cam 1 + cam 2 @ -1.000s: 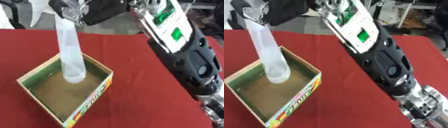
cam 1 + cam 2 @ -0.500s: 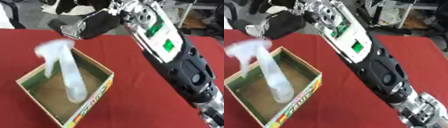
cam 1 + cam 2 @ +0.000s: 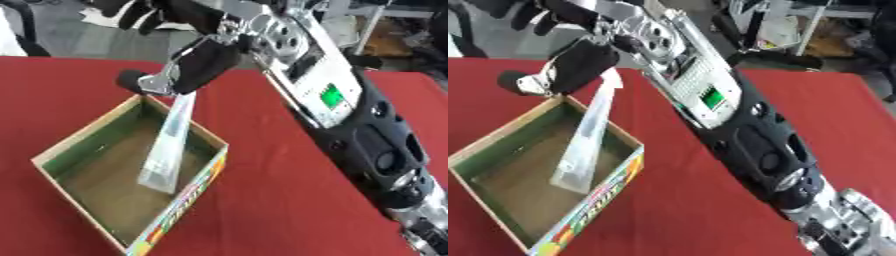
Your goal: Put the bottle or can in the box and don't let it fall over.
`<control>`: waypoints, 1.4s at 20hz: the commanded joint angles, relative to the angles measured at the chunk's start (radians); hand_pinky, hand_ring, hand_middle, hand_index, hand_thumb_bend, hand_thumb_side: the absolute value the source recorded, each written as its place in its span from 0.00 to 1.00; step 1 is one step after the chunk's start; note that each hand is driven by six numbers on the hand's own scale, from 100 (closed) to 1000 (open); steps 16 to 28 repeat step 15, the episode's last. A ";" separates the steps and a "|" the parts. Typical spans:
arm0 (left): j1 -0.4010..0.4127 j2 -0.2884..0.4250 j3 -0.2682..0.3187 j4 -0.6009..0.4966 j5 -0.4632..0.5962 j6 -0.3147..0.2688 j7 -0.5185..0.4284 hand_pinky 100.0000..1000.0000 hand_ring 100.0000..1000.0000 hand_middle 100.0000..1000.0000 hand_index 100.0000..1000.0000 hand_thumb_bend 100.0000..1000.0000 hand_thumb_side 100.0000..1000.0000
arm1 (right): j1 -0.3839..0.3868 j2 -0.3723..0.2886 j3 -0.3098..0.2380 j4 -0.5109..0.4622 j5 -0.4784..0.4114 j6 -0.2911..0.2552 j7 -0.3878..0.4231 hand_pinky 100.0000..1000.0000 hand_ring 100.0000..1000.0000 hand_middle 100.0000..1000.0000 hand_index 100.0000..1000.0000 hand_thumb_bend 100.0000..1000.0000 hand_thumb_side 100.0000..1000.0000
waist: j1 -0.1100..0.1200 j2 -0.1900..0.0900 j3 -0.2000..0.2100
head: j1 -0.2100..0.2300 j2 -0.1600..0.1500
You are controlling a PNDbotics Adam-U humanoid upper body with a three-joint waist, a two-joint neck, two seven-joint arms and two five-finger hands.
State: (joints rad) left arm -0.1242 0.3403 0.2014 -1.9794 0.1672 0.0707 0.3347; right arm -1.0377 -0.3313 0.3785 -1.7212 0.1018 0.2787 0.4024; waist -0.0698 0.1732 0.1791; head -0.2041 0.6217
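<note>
the bottle (image 3: 168, 150) is pale, see-through and long, standing tilted inside the cardboard box (image 3: 86, 136), base on the box floor and top leaning toward the far corner. the right hand (image 3: 188, 70) hangs right at the bottle's top, but its fingers are apart, not curled round it. box sits on the red table (image 3: 280, 200).

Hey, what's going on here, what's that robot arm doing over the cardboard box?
The robot's right hand is reaching over an open cardboard box on a red table. A clear plastic bottle has its base down on the box floor, but it leans, with its top tilted toward the hand at the box's far corner. The hand is right at the bottle's top; the fingers are open and don't hold it. The left hand isn't in view. So the bottle is in the box but not standing straight.
</note>
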 commanded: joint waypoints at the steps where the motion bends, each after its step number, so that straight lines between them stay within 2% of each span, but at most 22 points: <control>1: -0.006 0.011 0.007 -0.021 -0.006 -0.001 -0.006 0.69 0.71 0.71 0.71 0.00 0.67 | -0.026 -0.030 -0.047 -0.037 -0.034 0.001 -0.044 0.78 0.79 0.76 0.81 0.24 0.00 | 0.011 -0.011 -0.003 | 0.004 -0.013; 5: -0.003 0.015 0.010 -0.021 -0.007 -0.002 -0.005 0.69 0.71 0.71 0.71 0.00 0.67 | -0.029 -0.078 -0.112 -0.070 -0.093 0.009 -0.135 0.78 0.78 0.76 0.80 0.14 0.00 | 0.013 -0.016 -0.009 | 0.013 -0.015; 6: -0.002 0.016 0.010 -0.021 -0.007 -0.003 -0.004 0.69 0.71 0.71 0.71 0.00 0.67 | -0.022 -0.093 -0.132 -0.079 -0.110 0.010 -0.164 0.78 0.78 0.76 0.80 0.06 0.00 | 0.014 -0.018 -0.012 | 0.017 -0.015; 7: -0.001 0.018 0.011 -0.021 -0.007 -0.003 -0.004 0.69 0.71 0.71 0.71 0.00 0.67 | -0.013 -0.109 -0.152 -0.087 -0.128 0.010 -0.193 0.78 0.78 0.76 0.80 0.05 0.00 | 0.014 -0.019 -0.014 | 0.021 -0.015; 8: -0.001 0.021 0.010 -0.021 -0.007 -0.004 -0.004 0.69 0.71 0.71 0.71 0.00 0.67 | 0.000 -0.127 -0.171 -0.095 -0.147 0.010 -0.224 0.78 0.78 0.76 0.80 0.00 0.05 | 0.015 -0.021 -0.018 | 0.025 -0.013; 11: -0.004 0.032 0.006 -0.021 -0.007 -0.008 -0.010 0.69 0.71 0.71 0.71 0.00 0.66 | 0.053 -0.192 -0.219 -0.114 -0.196 0.006 -0.313 0.78 0.79 0.76 0.81 0.00 0.08 | 0.015 -0.022 -0.030 | 0.034 -0.008; 12: -0.005 0.035 0.004 -0.021 -0.007 -0.009 -0.013 0.69 0.71 0.71 0.71 0.00 0.66 | 0.074 -0.216 -0.233 -0.120 -0.210 0.005 -0.343 0.78 0.79 0.76 0.80 0.00 0.12 | 0.016 -0.022 -0.035 | 0.037 -0.007; 14: -0.007 0.042 0.000 -0.021 -0.007 -0.012 -0.018 0.69 0.71 0.71 0.71 0.00 0.66 | 0.117 -0.255 -0.262 -0.135 -0.236 0.001 -0.405 0.78 0.79 0.77 0.81 0.00 0.03 | 0.018 -0.020 -0.045 | 0.041 -0.004; 15: -0.007 0.046 -0.002 -0.021 -0.008 -0.013 -0.021 0.69 0.71 0.71 0.71 0.00 0.66 | 0.142 -0.273 -0.280 -0.143 -0.250 -0.003 -0.441 0.78 0.79 0.77 0.81 0.00 0.01 | 0.019 -0.019 -0.051 | 0.043 -0.002; 28: -0.007 0.046 -0.002 -0.021 -0.008 -0.013 -0.021 0.69 0.71 0.71 0.71 0.00 0.66 | 0.142 -0.273 -0.280 -0.143 -0.250 -0.003 -0.441 0.78 0.79 0.77 0.81 0.00 0.01 | 0.019 -0.019 -0.051 | 0.043 -0.002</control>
